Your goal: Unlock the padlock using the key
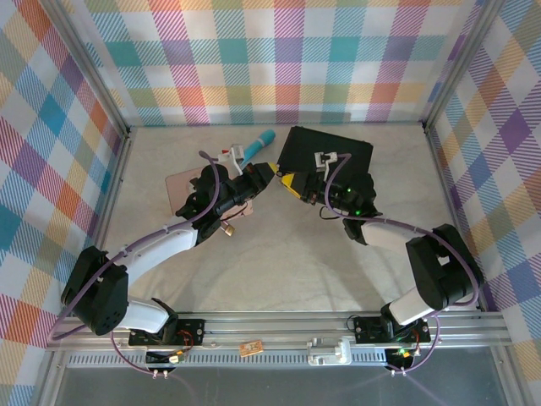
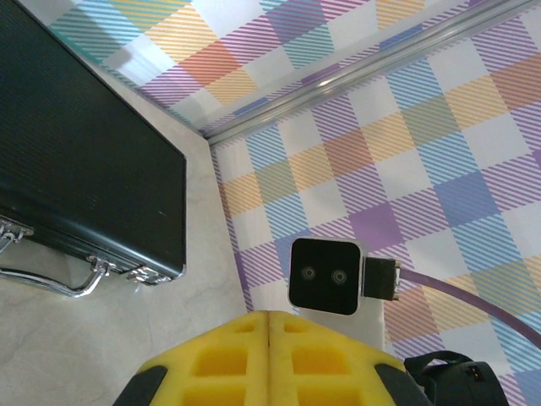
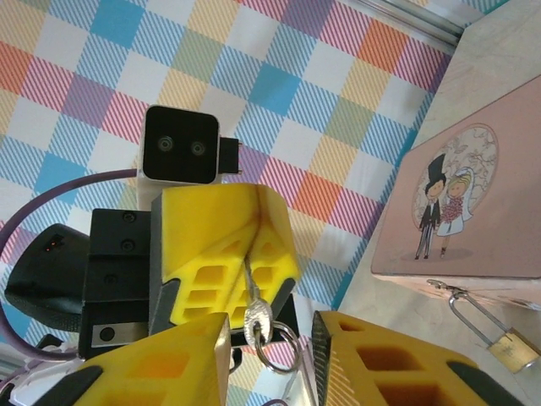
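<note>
handover is calling for the narrowly parted right claw (image 3: 270, 331) to be closing squarely on the head of the key (image 3: 256, 315), whose blade the left claw (image 3: 247, 258) is pinching tight, while the padlock (image 3: 510, 348) is hanging from the pink tin (image 3: 473, 203).

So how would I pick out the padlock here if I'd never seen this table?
Find the pink tin with the cartoon wedding couple on its lid. The padlock lies by the tin's edge, its shackle reaching to the clasp. It is tiny and brass with a silver loop, unlike the grey key on a ring.
</note>
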Robot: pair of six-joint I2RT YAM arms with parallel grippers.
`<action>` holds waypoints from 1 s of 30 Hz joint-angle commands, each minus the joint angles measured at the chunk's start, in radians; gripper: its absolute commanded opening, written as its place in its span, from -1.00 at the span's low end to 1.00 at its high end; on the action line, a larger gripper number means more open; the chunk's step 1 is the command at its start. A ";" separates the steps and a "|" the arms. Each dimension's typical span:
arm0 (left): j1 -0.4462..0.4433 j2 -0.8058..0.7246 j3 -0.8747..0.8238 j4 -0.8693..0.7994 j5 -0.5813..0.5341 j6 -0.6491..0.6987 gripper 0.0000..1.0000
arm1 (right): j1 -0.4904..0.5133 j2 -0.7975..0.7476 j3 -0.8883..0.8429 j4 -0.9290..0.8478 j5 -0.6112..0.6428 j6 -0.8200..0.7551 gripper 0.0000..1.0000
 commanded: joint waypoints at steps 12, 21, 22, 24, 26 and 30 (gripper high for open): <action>-0.009 -0.036 -0.027 0.039 -0.026 0.004 -1.00 | 0.030 0.036 0.036 0.102 0.006 0.042 -0.44; -0.012 -0.037 -0.029 0.042 -0.027 0.002 -1.00 | 0.033 0.052 0.044 0.122 0.009 0.052 -0.60; -0.012 -0.036 -0.030 0.043 -0.027 0.001 -1.00 | 0.033 0.054 0.048 0.125 0.010 0.053 -0.61; -0.015 -0.036 -0.030 0.043 -0.027 0.001 -1.00 | 0.033 0.062 0.053 0.134 0.011 0.058 -0.62; -0.016 -0.036 -0.031 0.046 -0.029 0.001 -1.00 | 0.033 0.069 0.059 0.142 0.010 0.064 -0.65; -0.018 -0.038 -0.033 0.049 -0.033 0.000 -1.00 | 0.034 0.081 0.062 0.161 0.011 0.072 -0.88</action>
